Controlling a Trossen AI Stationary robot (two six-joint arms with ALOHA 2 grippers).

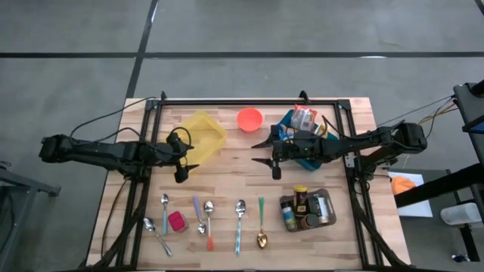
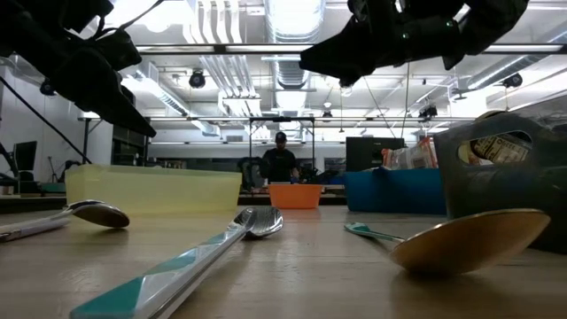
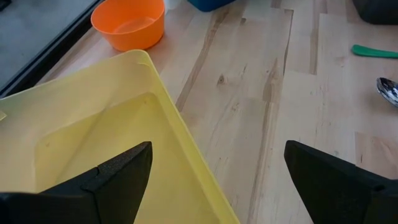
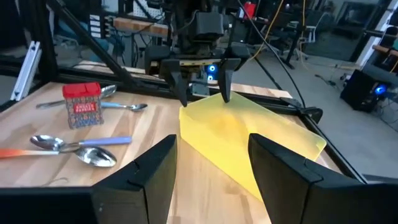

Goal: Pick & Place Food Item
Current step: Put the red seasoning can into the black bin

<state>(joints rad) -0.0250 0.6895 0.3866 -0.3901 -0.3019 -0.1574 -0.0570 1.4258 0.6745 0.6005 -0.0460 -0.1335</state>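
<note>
Nearest, along the front edge of the wooden table [image 1: 227,181]: a row of spoons [image 1: 208,219] laid side by side, with a small red box [image 1: 176,221] among the left ones. Just to the right, a dark grey plastic tub carrying jars [image 1: 301,198], one dark with a yellow lid.

Food item up at the far right: crinkly packets [image 1: 304,118], red and white print, standing bundled in a blue bin [image 1: 288,121] close to the table's back rail. Partly hidden in the high view by the right arm crossing over the bin.

Plenty of bare wood through the middle of the table, between the spoons and the far row. At the far side, a yellow container [image 1: 204,132], empty, set at an angle; beside it and apart, an orange bowl [image 1: 249,119]; then the bin. Black frame rails along the back and both sides.

Right gripper [image 1: 262,152] out over the open centre, just left of the bin, pointing nearly level toward the yellow container. Fingers partly spread, nothing between them, touching nothing.

Left gripper [image 1: 184,157] hanging over the yellow container's front corner, tilted down. Fingers [image 3: 118,177] spread wide, straddling the rim from above, gripping nothing.
</note>
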